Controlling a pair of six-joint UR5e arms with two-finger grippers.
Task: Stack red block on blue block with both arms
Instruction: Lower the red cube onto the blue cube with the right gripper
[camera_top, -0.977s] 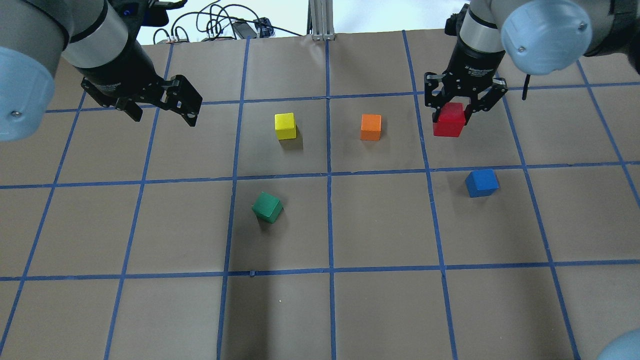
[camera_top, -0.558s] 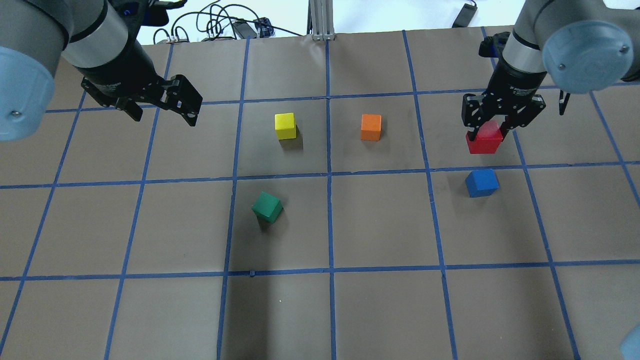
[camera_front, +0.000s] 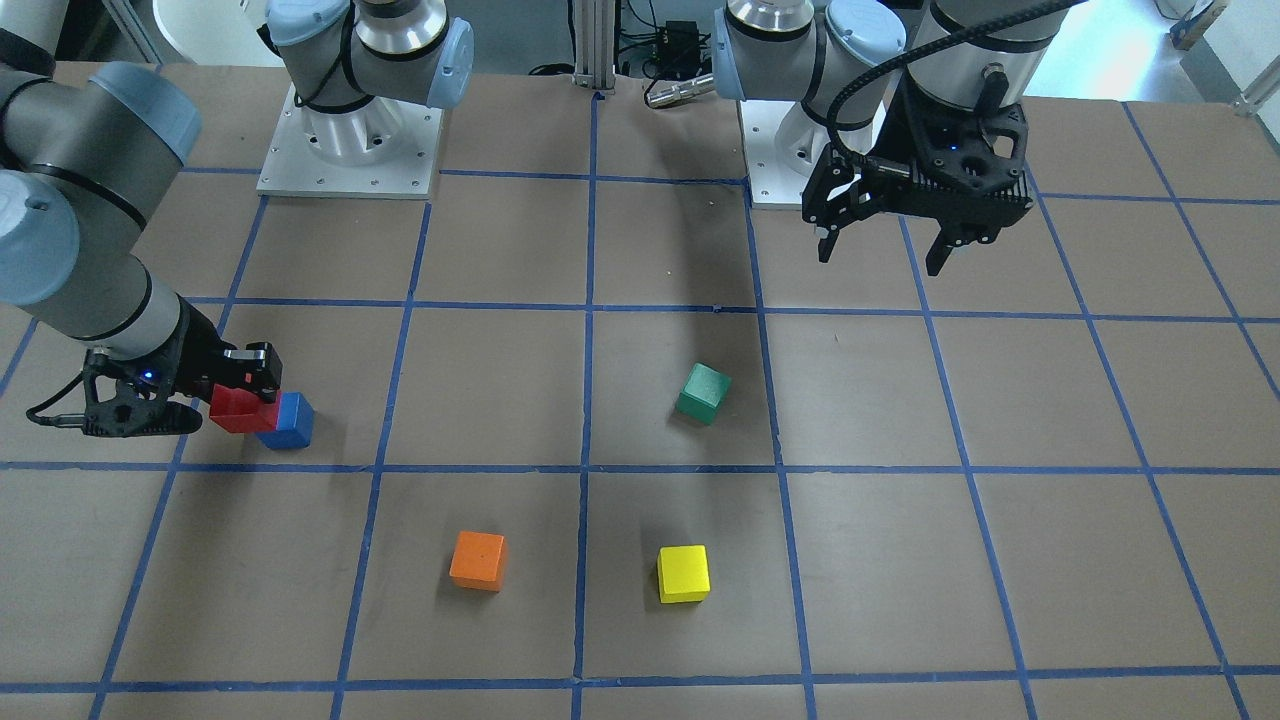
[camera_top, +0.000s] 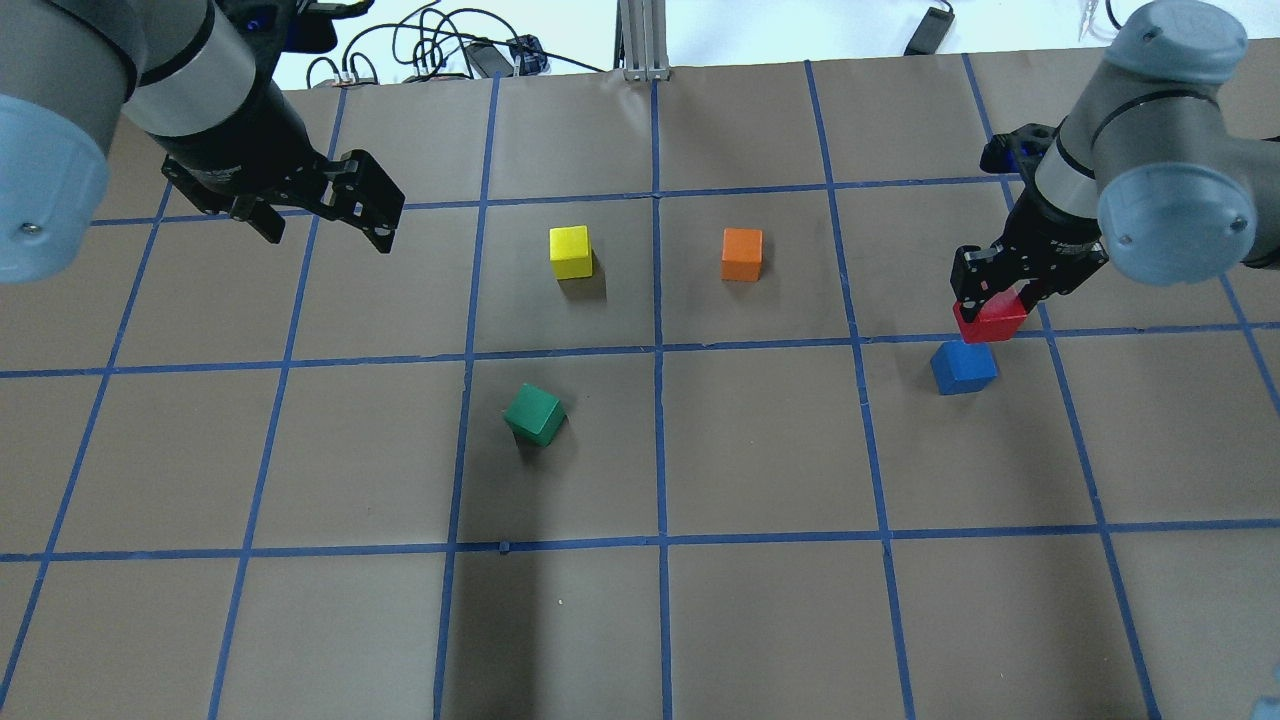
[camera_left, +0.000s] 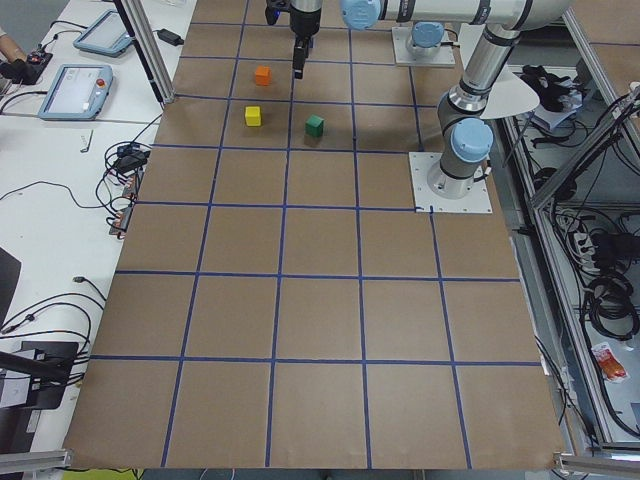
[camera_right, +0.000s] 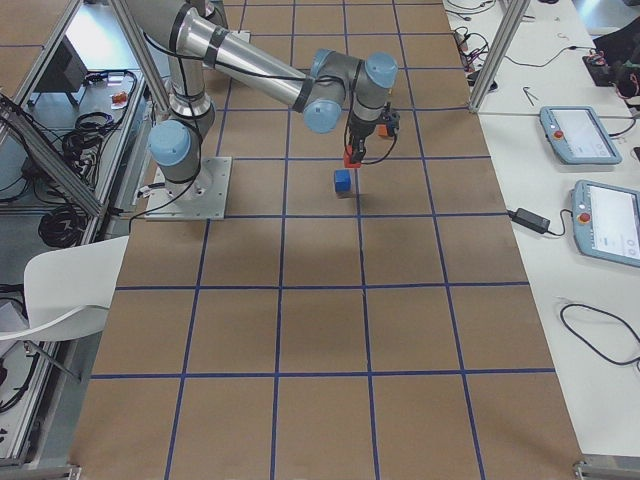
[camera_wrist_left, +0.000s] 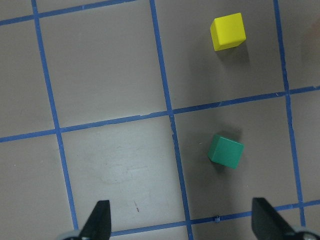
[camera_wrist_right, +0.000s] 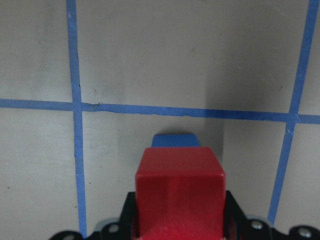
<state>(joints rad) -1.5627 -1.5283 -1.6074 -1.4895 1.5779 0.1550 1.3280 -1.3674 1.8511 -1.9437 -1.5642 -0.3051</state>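
My right gripper (camera_top: 993, 300) is shut on the red block (camera_top: 991, 321) and holds it in the air just beyond and slightly above the blue block (camera_top: 964, 366), which rests on the table. In the front-facing view the red block (camera_front: 238, 408) overlaps the blue block (camera_front: 291, 421). In the right wrist view the red block (camera_wrist_right: 180, 192) hides most of the blue block (camera_wrist_right: 173, 140). My left gripper (camera_top: 325, 215) is open and empty, high over the far left of the table; its fingertips (camera_wrist_left: 100, 220) show in the left wrist view.
A yellow cube (camera_top: 570, 252) and an orange cube (camera_top: 741, 254) sit in the far middle squares. A green cube (camera_top: 534, 414) lies turned at an angle nearer the middle. Blue tape lines grid the brown table (camera_top: 760, 620).
My right gripper has carried the red block rightward and nearer, from beside the orange cube's square to just above the blue block. The left arm has not moved.
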